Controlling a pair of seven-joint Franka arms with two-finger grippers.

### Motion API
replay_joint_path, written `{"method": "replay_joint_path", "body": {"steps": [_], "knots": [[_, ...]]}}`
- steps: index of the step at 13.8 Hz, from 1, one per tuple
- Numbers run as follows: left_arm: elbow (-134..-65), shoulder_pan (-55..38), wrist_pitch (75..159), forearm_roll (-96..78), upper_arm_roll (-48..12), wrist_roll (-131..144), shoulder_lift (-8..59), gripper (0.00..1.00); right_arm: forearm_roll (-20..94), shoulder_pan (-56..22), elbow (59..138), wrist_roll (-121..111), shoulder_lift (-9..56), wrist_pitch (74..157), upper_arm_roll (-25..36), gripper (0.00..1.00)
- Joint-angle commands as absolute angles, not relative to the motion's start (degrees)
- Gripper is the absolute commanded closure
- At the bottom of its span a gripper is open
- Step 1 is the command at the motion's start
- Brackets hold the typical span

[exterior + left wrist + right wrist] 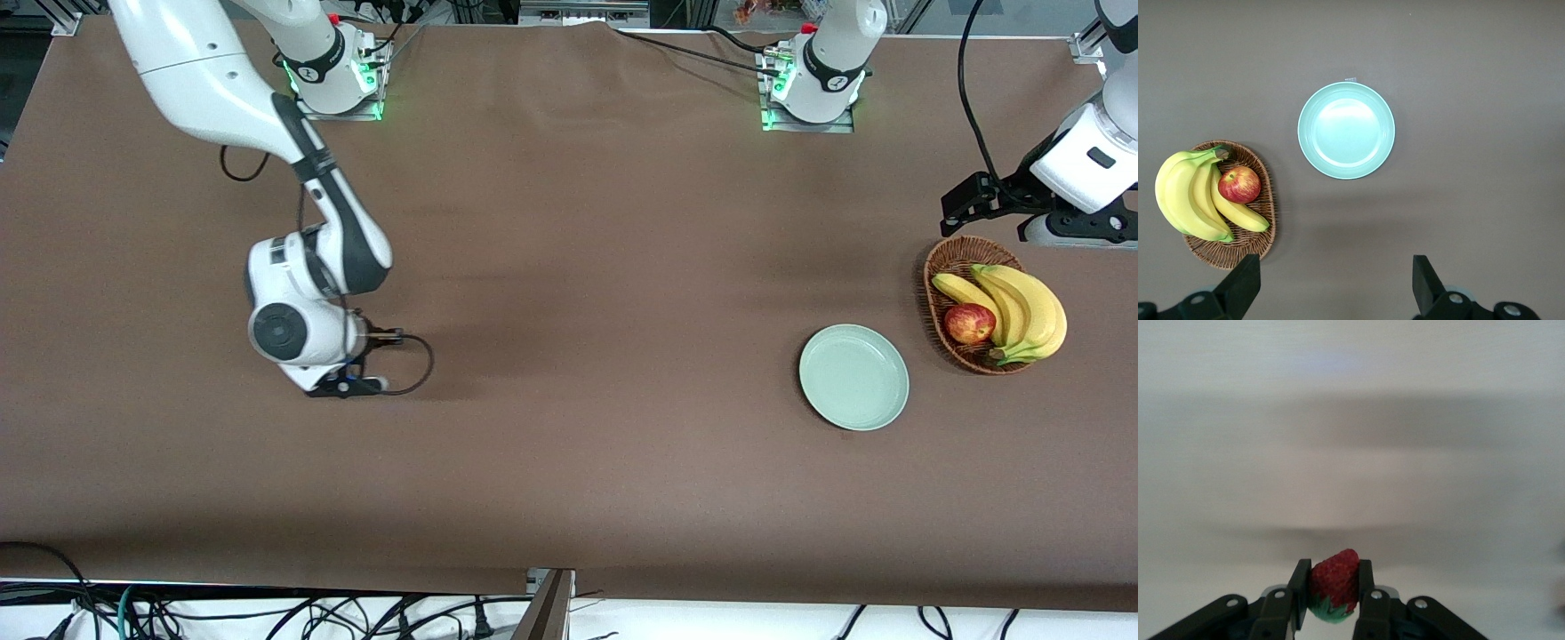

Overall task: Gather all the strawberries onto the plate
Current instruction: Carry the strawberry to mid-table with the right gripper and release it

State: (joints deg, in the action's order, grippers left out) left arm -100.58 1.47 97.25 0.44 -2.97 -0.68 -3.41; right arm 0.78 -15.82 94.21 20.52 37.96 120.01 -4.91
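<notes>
worktop (569, 356): one, brown cloth over it, runs the whole front view.
my arms: two. Right arm reaches down toward its own end of the worktop; left arm waits, raised over its end above the basket and plate.
basket (944, 267): one, brown wicker, oval, at the left arm's end. Also in left wrist view (1261, 230).
bananas (1022, 307): one bunch, yellow, lying in the basket, four fingers countable in left wrist view (1188, 193).
plate (853, 377): one, round, pale mint green, plain raised rim, nothing in it. Just beside the basket, a bit nearer the front camera, toward the right arm's end of it. Left wrist view (1346, 130) shows it whole.
apple (969, 323): one, red-yellow, in the basket touching the bananas (1239, 185).
my left hand (1335, 287): fingers spread wide, nothing between them, up over the bare cloth near basket and plate.
my right hand (1333, 603): low at the worktop, hidden under my wrist in the front view; fingers narrow, clamped on one strawberry.
strawberry (1335, 580): one visible only. Red, seeded skin, dark green leafy top toward my palm, tip pointing out past the fingertips, pinched on both sides. Well apart from the plate.
</notes>
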Motion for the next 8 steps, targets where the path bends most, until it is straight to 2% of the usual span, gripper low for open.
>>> {"method": "replay_joint_path", "body": {"steps": [1, 4, 6, 8], "knots": [[-99.8, 1.8, 96.4, -0.6, -3.2, -0.7, -3.4, 0.00, 5.2, -22.2, 87.9, 31.8, 40.9, 119.9, -5.4, 0.96], [-99.8, 1.8, 96.4, -0.6, -3.3, -0.7, -3.4, 0.00, 14.1, -31.1, 83.9, 42.4, 44.3, 129.8, -5.5, 0.96], [-99.8, 1.8, 96.4, -0.6, -3.2, -0.7, -3.4, 0.00, 14.3, -36.4, 81.1, 47.3, 48.1, 139.1, -5.5, 0.96], [-99.9, 1.8, 96.4, -0.6, -3.2, -0.7, -3.4, 0.00, 14.3, -39.8, 76.5, 52.6, 52.7, 144.0, -5.5, 0.96]]}}
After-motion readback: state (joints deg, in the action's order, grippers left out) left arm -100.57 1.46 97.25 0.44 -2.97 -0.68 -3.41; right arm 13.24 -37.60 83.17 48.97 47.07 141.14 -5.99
